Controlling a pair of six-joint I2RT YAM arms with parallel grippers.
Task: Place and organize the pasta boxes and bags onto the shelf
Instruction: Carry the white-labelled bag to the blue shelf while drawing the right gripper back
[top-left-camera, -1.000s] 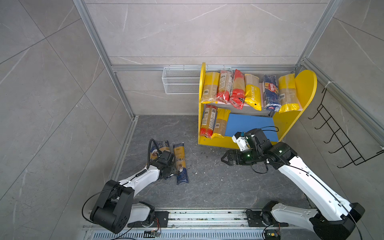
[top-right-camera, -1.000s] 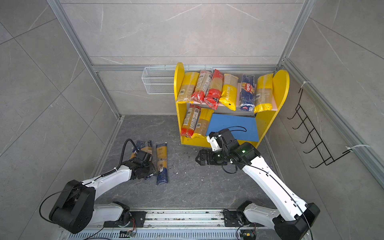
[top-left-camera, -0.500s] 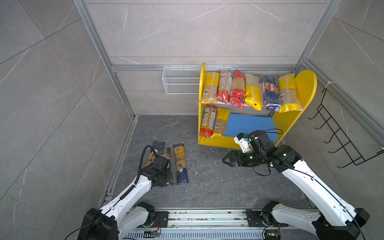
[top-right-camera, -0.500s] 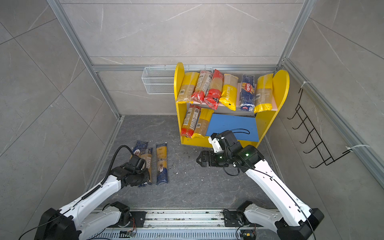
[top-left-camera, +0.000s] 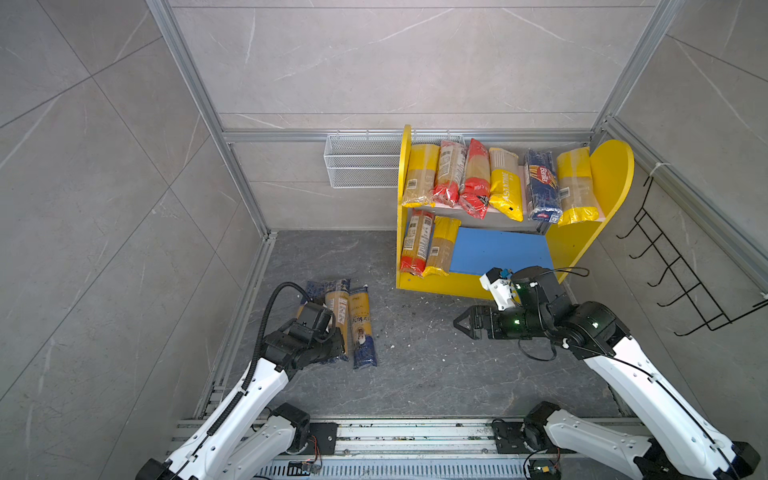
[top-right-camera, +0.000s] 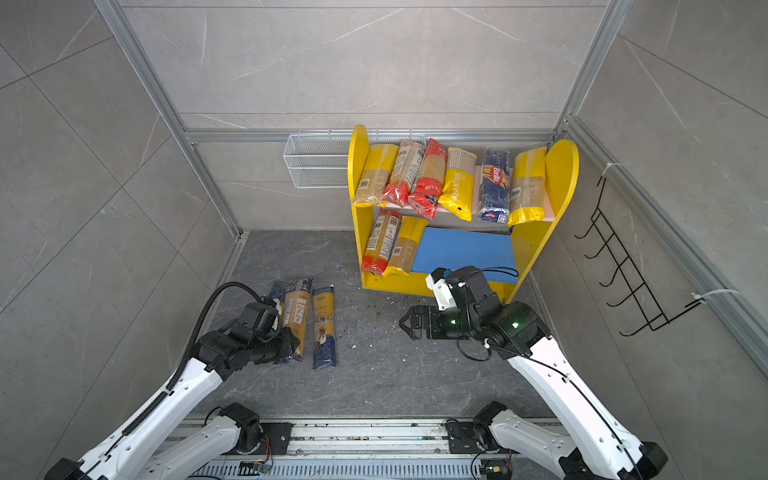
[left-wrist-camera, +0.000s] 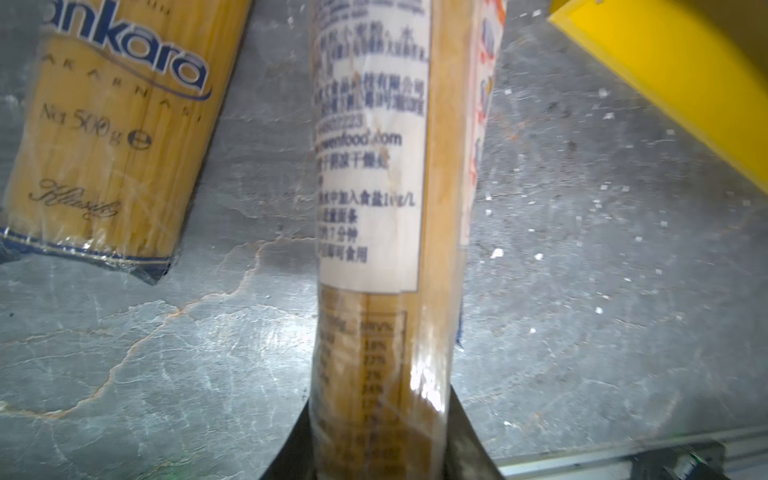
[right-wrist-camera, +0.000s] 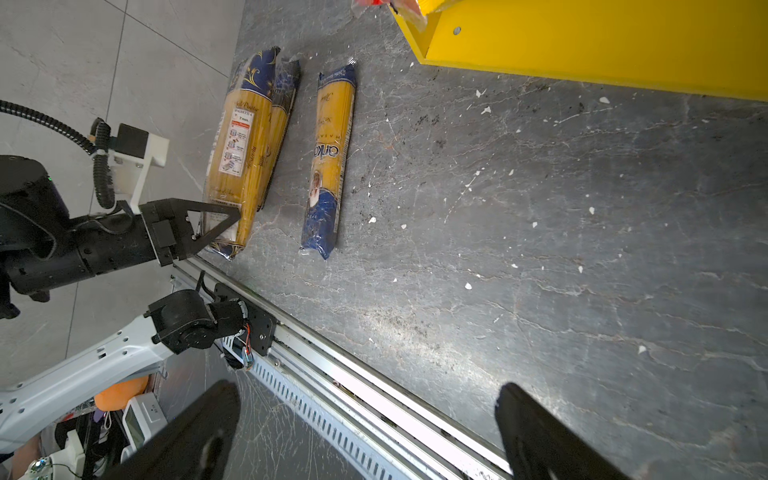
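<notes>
Grey stone-look floor (top-left-camera: 415, 374) inside a tiled cell, seen from above. Upper right of both top views: yellow two-tier shelf (top-left-camera: 611, 178), with six spaghetti packets (top-left-camera: 505, 187) leaning along the pink top board and two more (top-left-camera: 428, 245) at the left end of the blue lower board (top-left-camera: 498, 249), otherwise bare. Lower left: three packets, namely a top packet (left-wrist-camera: 374, 187) held up off the floor, partly over a dark-blue one (right-wrist-camera: 286, 95) and a third packet (top-left-camera: 361, 328) just beside.

Left gripper (left-wrist-camera: 380, 399) clamped tight on the near end of the top packet. Right gripper (right-wrist-camera: 365, 436) spread wide and empty, centre-right, in front of the shelf.

Likely best handling: keep lifting straight up, clear of the dark-blue one beneath. Keep the grip firm against droop at the far end, then carry to the bare blue board and stand next to the two there.
</notes>
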